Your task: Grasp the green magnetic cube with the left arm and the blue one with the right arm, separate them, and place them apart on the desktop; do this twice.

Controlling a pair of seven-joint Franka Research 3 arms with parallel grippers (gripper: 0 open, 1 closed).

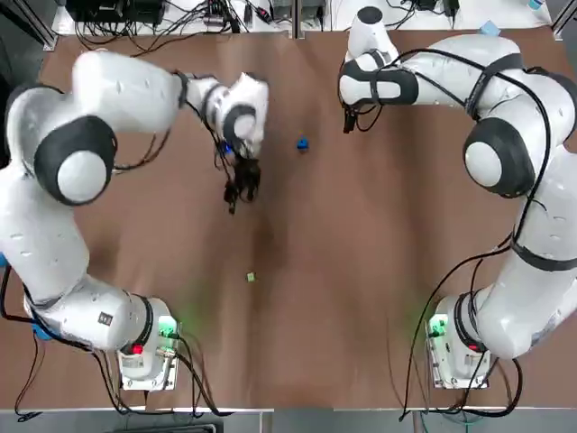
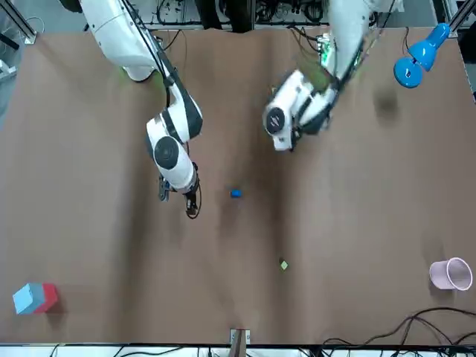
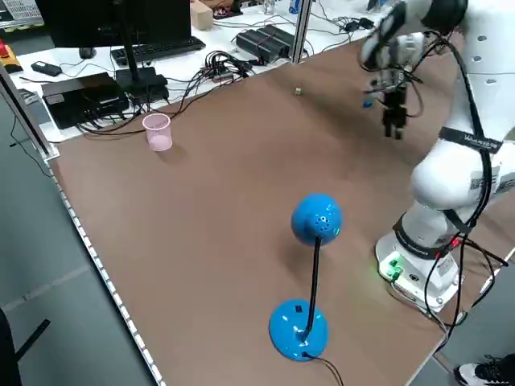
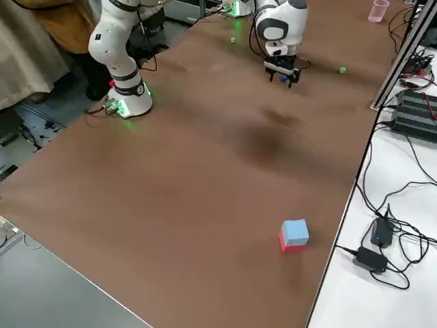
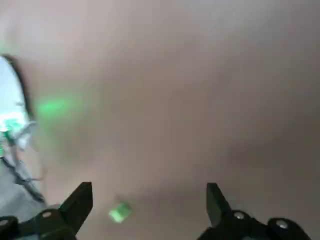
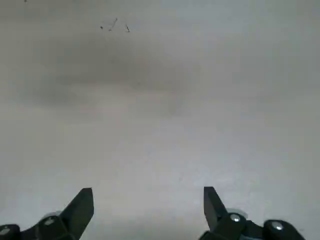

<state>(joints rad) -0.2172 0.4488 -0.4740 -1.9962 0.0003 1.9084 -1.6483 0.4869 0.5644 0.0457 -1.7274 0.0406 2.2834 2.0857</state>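
left wrist view has the left gripper (image 5: 150, 200) with its fingers (image 5: 80, 202) spread wide and nothing between them, hovering over the table (image 1: 361, 271), with the green cube (image 5: 120, 212) lying on the surface below. top view puts that cube on the robot's side of the left gripper, and the blue cube (image 1: 302, 142) well apart from it, farther out, between the two grippers. the right gripper (image 6: 147, 200) is also wide open and empty, raised near the blue cube. another small green piece (image 2: 283, 264) lies toward the far edge in the front view; whether it is a second cube i cannot tell. the pair looks already split and set down. both cubes are tiny, rigid and surely light, with smooth faces, so they should take a firm pinch but could squirt out or get nudged aside by a fingertip. the best hold seems square across two opposite flat faces, low and centred. being magnetic, they would likely jump together once close, and parting them probably goes easier by sliding or twisting than by a straight pull.
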